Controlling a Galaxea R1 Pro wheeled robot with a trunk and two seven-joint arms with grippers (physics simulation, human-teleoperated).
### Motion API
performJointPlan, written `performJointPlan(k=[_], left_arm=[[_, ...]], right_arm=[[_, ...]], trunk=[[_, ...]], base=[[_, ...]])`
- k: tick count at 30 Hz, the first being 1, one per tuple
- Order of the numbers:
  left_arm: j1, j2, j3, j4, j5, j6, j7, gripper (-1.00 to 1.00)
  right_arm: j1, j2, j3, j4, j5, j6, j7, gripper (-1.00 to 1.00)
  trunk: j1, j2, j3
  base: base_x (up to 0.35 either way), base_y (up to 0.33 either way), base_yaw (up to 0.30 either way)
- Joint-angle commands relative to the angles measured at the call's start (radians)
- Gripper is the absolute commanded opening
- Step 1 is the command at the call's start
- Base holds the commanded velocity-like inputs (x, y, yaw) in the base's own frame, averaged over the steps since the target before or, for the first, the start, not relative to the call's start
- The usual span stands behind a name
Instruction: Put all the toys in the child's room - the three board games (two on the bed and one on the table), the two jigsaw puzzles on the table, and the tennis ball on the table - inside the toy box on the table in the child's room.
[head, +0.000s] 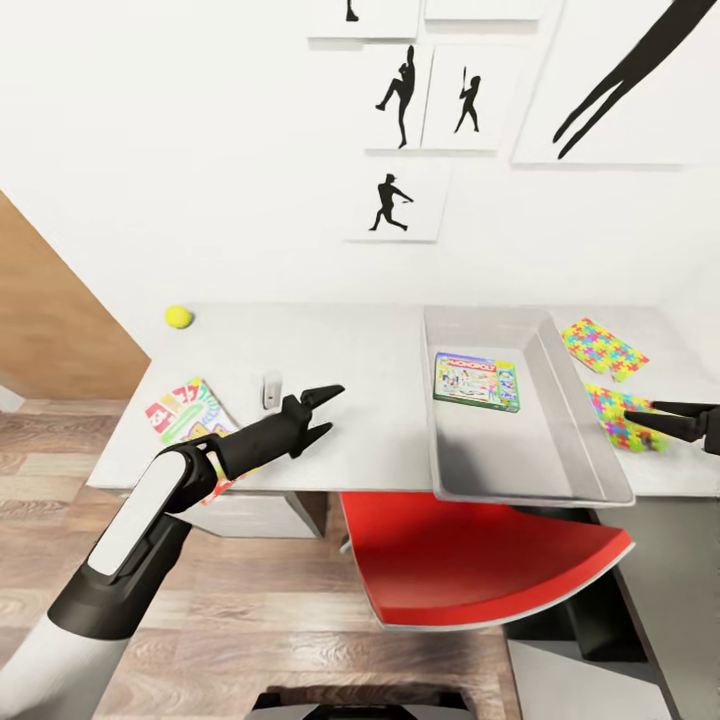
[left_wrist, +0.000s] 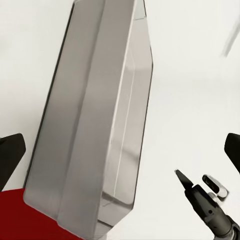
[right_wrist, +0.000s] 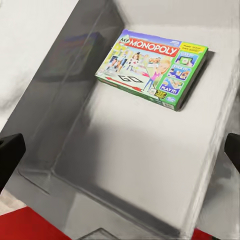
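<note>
Between the spread jaws of the left gripper (head: 322, 410) nothing is being held, and they are being kept just above the bare tabletop (head: 350, 350), between the Skip-Bo board game (head: 185, 410) and the toy box (head: 585, 470). The jaws of the right gripper (head: 655, 418) are likewise being held apart and empty, beside the nearer jigsaw puzzle (head: 618, 412). The Monopoly board game (right_wrist: 152, 67) is already lying flat inside the toy box, while the Skip-Bo box is being partly hidden under the left arm at the tabletop's near edge. That box is probably best taken next: the left jaws should be drawn back and lowered over one edge, so that the flat cardboard is being pinched across its thin side rather than pushed off the tabletop. A small white object (head: 271, 388) is standing just beside the game and could be knocked. The tennis ball (head: 178, 316) is resting near the far left corner, the second jigsaw puzzle (head: 602, 347) beyond the toy box, and a red chair (head: 470, 560) is crowding the front.
</note>
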Motion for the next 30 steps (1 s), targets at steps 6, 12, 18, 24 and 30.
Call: performJointPlan(k=[6,12,18,24,30], left_arm=[[0.013,0.000,-0.021,-0.001,0.010,-0.003,0.006,1.00],[0.023,-0.001,-0.034,-0.001,0.009,-0.005,-0.006,1.00],[0.027,-0.001,-0.040,-0.001,0.008,-0.005,-0.027,1.00],[0.029,-0.001,-0.042,-0.001,0.008,-0.006,-0.037,1.00],[0.031,-0.001,-0.043,-0.001,0.008,-0.007,-0.044,1.00]], right_arm=[[0.030,0.000,-0.057,-0.002,-0.003,0.010,0.003,1.00],[0.079,0.004,-0.116,-0.004,-0.003,0.010,0.005,1.00],[0.131,0.009,-0.172,-0.004,-0.004,0.007,0.008,1.00],[0.164,0.025,-0.219,-0.004,-0.004,-0.008,0.010,1.00],[0.198,0.063,-0.276,-0.004,-0.004,-0.052,0.011,1.00]], trunk=[[0.001,-0.002,0.007],[0.001,-0.002,0.016],[0.001,-0.002,0.025],[0.001,-0.002,0.034],[0.001,-0.002,0.044]], base=[[-0.003,0.002,-0.089],[-0.001,0.001,-0.084],[-0.001,0.000,-0.080],[0.000,0.000,-0.079],[0.000,0.000,-0.079]])
